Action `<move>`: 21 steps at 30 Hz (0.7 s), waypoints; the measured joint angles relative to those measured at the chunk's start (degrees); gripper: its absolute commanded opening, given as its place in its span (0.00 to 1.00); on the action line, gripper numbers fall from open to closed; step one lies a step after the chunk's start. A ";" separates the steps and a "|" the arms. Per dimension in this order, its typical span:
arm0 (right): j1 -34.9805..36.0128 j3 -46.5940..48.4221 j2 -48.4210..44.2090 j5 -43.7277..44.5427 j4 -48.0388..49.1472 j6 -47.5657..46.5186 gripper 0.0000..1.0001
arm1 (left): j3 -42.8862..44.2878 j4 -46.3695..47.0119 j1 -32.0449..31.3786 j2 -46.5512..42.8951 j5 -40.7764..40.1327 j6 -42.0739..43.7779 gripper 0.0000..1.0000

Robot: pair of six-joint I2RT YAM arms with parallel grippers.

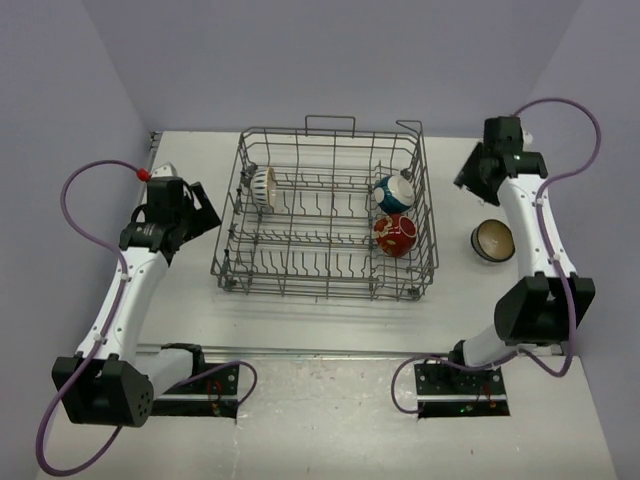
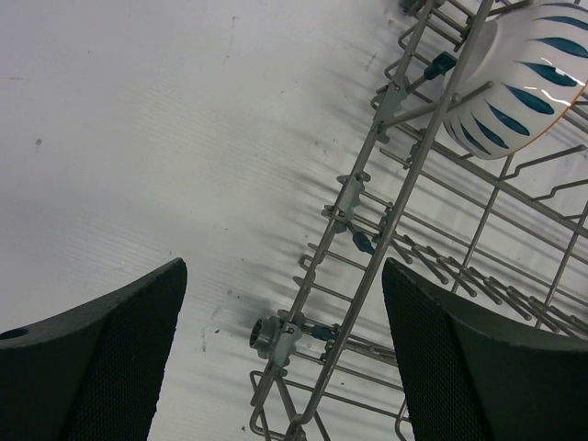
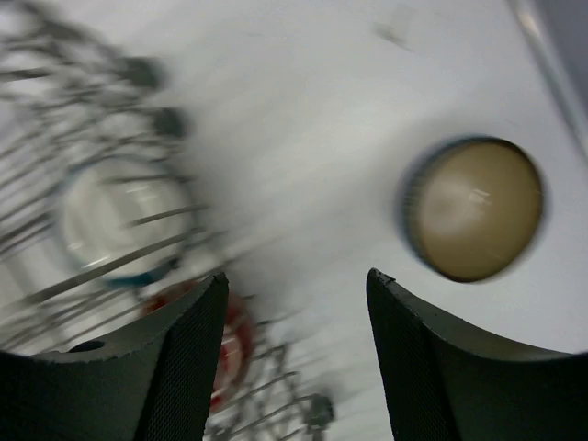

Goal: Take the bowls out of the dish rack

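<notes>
- Bases [image 1: 465,385] are bolted at the near edge of the table [image 1: 330,320], one on either side, so each arm gets its own half of the rack [image 1: 325,215]
- The rack is thin grey wire, rectangular, with raised sides and rows of upright tines. It lies mid-table between the arms, and the tines are there to prop crockery on edge
- Brown bowl [image 1: 493,241]: already out, standing upright on bare table just right of the rack. It is glossy cream inside and dark outside, and I take it as the first of the unloaded lot
- Red bowl [image 1: 395,235]: round, patterned and glazed. It sits in the rack's right end, tipped among the tines with its outside showing
- Left claw [image 2: 283,266]: two dark, mesh-textured pads stand wide apart with nothing between them. It hangs just outside the rack's left wall, looking down on the wire rim, which I judge a ready stance for the bowl on that side
- Teal bowl [image 1: 394,192]: white with teal banding, just behind the red one and close against it, leaning in the tines. It is blurred in the right wrist view
- Striped bowl [image 2: 514,83]: smooth, shiny white with dark teardrop stripes. It lies on its side in the rack's far left part, wedged by the tines near the wall
- Right claw [image 3: 296,280]: black pads apart, holding nothing. It hangs beyond the rack's far right corner, with the teal bowl to one side and the brown one to the other, and looks best set for the teal bowl
- Only four bowls show, and three of them are in the rack, so most of the job seems to lie ahead
</notes>
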 measured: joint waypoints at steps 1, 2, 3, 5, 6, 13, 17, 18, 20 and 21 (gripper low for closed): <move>2.99 2.54 -1.42 -2.23 -0.24 -0.09 0.64 | -0.04 -0.02 0.00 -0.42 -0.02 0.00 0.86; 6.25 5.22 -2.47 -5.27 0.55 -0.04 0.64 | -0.11 -0.02 0.00 -0.76 -0.17 0.00 0.86; 10.01 8.76 -3.26 -9.38 1.92 0.26 0.64 | -0.15 -0.04 0.00 -1.07 -0.42 0.00 0.86; 16.59 15.85 -3.41 -17.55 5.90 0.85 0.65 | -0.20 -0.11 -0.02 -1.51 -0.72 0.00 0.87; 19.37 19.50 -2.86 -20.96 7.34 1.20 0.66 | -0.20 -0.11 -0.07 -1.66 -0.85 0.00 0.87; 29.70 38.25 11.47 -41.83 21.18 5.62 0.77 | -0.20 -0.85 -0.26 -2.23 -1.33 0.02 0.87; 32.65 40.63 23.61 -46.93 24.94 7.45 0.82 | -0.22 -0.94 -0.28 -2.89 -1.90 0.04 0.87; 33.38 40.76 26.82 -47.91 25.38 7.80 0.82 | -0.22 -0.92 -0.31 -3.08 -1.95 0.07 0.87; 34.80 41.42 33.11 -49.46 25.62 8.41 0.83 | -0.31 -0.70 -0.31 -3.23 -1.92 0.22 0.86; 35.47 41.83 35.87 -49.86 25.59 8.66 0.84 | -0.44 -0.46 -0.31 -3.21 -1.90 0.31 0.85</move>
